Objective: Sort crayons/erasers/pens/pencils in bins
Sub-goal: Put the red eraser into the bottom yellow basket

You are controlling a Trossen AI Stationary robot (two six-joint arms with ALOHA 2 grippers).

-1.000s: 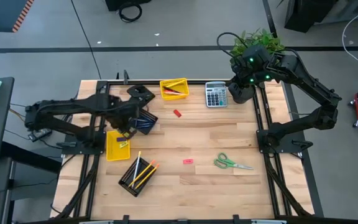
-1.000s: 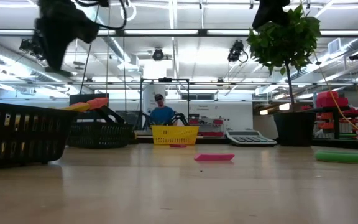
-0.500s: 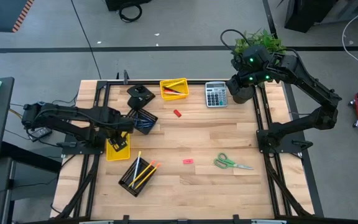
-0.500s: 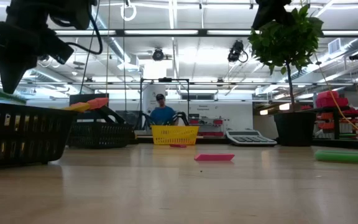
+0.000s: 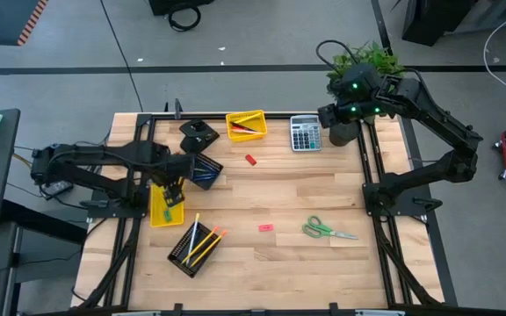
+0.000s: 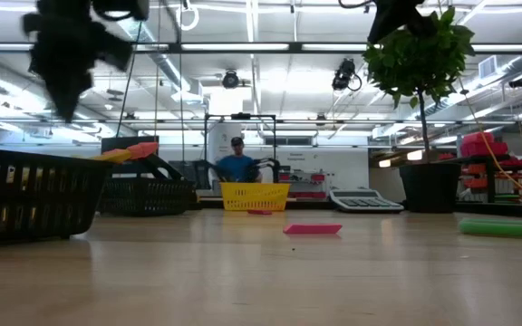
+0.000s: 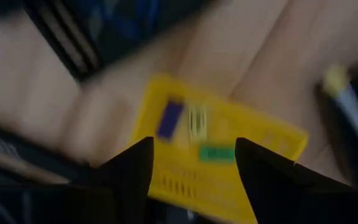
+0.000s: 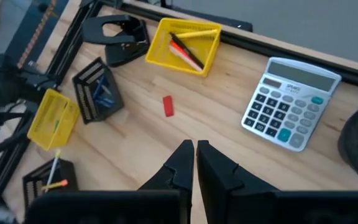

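Hovering over the yellow bin (image 5: 166,204) at the left side of the table (image 5: 306,263), the left gripper (image 5: 173,189) has its fingers (image 7: 129,171) spread wide, with nothing between them. Through that gap the wrist view shows the bin's floor, where small erasers (image 7: 191,134) lie: one purple, one pale, one green.

Just behind this yellow bin sits a black mesh bin (image 5: 204,170) holding blue crayons (image 8: 104,94). Just in front of the yellow bin is a second black mesh bin (image 5: 193,247) with long yellow and orange pencils (image 5: 202,242) in it. Farther back from the yellow bin, near the table's rear edge, a second yellow bin (image 5: 246,124) holds red and dark pens (image 8: 185,51), with a grey calculator (image 5: 305,133) beside it.

Two erasers are loose on the wood: a red eraser (image 5: 250,160) to the right of the crayon bin, and a pink eraser (image 5: 265,227) farther right of the pencil bin. Green-handled scissors (image 5: 326,231) lie beyond the pink eraser.

The right gripper (image 8: 195,163) waits high above the calculator, fingers pressed together and holding nothing.
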